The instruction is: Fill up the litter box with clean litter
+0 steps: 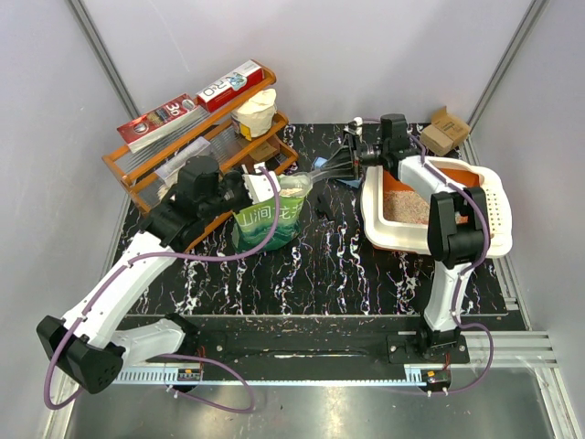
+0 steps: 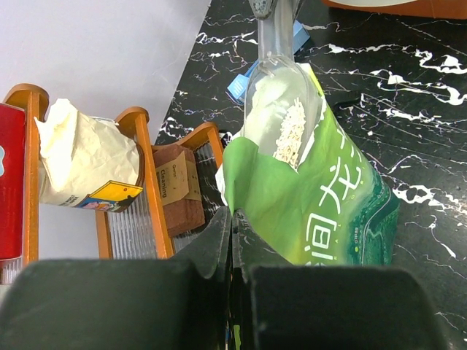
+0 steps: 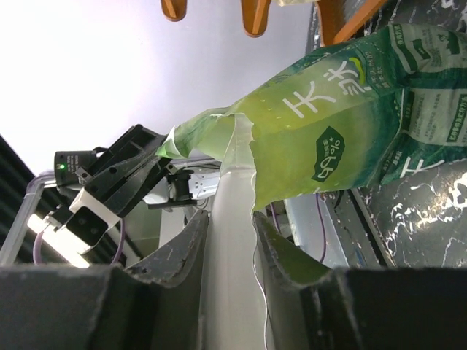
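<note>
Beige litter [image 2: 292,135] on scoop [image 2: 281,80] gripped by right fingers [image 3: 171,277].

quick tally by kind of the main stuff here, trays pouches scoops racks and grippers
litter box: 1
green pouch: 1
clear scoop: 1
orange wire rack: 1
grippers: 2 (left gripper, right gripper)
total: 6

Bright, even light; soft shadows; blurred near edges in wrist views.
</note>
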